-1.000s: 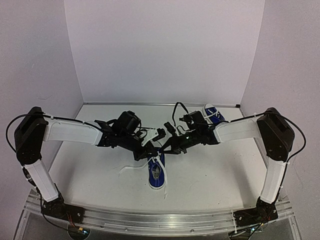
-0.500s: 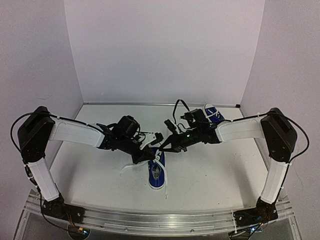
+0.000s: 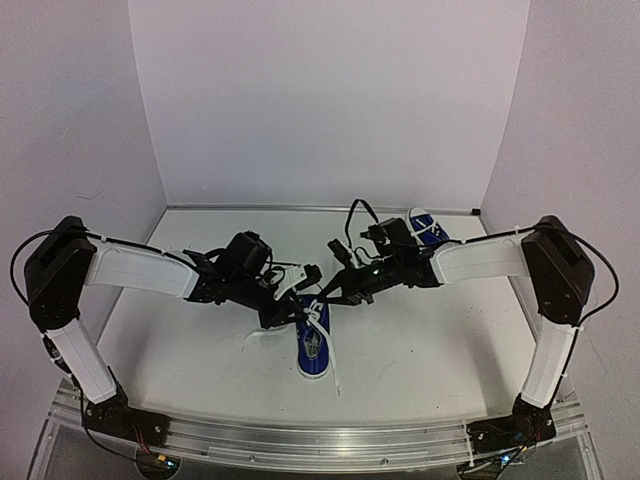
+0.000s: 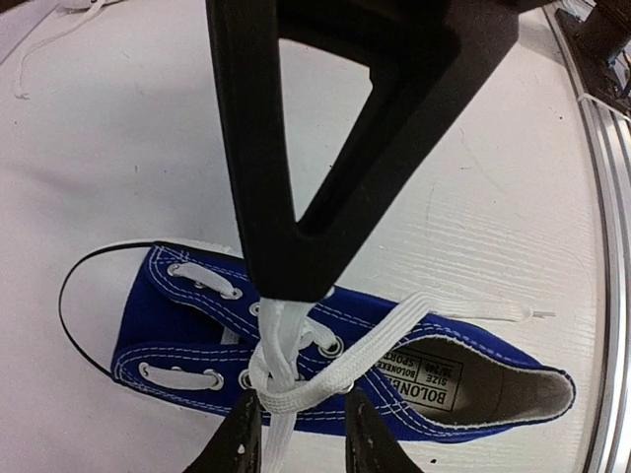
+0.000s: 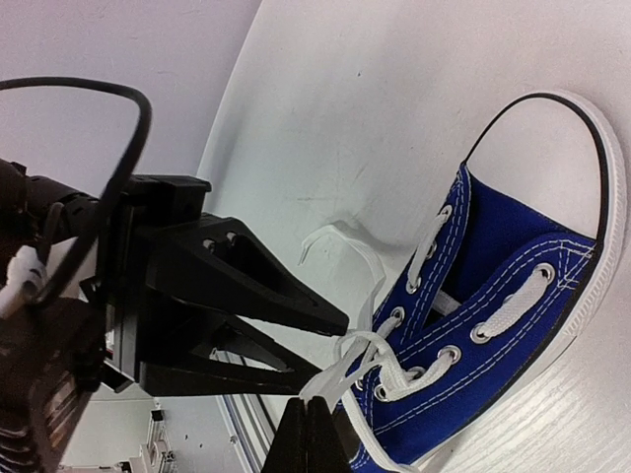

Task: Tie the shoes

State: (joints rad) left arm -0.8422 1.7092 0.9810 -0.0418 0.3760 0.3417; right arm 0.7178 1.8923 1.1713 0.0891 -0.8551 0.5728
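Both grippers are at the near sneaker's laces

In the last second the right gripper (image 3: 322,297) has stayed close to the left gripper (image 3: 285,310), so the two now nearly meet above the lacing of the near sneaker (image 3: 313,352), which lies on the table (image 3: 430,350) toe toward the arms. The second sneaker (image 3: 427,230) sits well apart by the back wall, behind the right arm. The right jaws are pressed together on a strand of white lace (image 4: 281,365) lifted from the middle eyelets. The left fingers (image 4: 242,439) stand a little apart with that same strand running down between them, not yet pinched. I would say the laces are already crossed, one wrapped around the other; no knot or bow exists yet. The other lace end (image 3: 255,335) trails loose on the table.
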